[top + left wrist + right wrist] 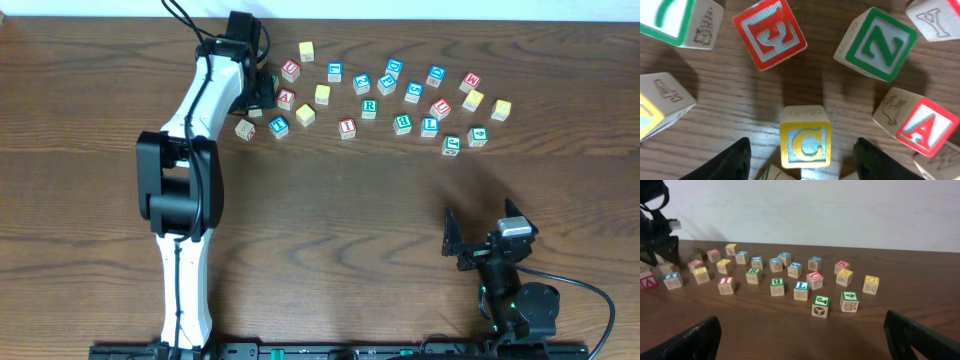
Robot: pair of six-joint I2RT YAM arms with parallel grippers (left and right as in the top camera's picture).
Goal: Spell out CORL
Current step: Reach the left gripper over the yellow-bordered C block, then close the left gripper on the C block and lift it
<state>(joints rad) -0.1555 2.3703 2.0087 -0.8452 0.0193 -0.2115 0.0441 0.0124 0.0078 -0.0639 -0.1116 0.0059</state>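
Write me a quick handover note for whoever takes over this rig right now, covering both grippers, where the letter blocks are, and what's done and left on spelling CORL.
Left gripper: open, low over the block cluster at the far left, fingers either side of the yellow C block, not closed on it.
Right gripper: open, empty, parked near the front right of the table, well away from the blocks.
Blocks: all scattered along the far edge. Green R block sits mid-row; blue L block is further right. I cannot pick out an O from these views.
Done: nothing placed; no letters lined up.
Left: grasp C, set it down in open space, then find and add O, R, L.
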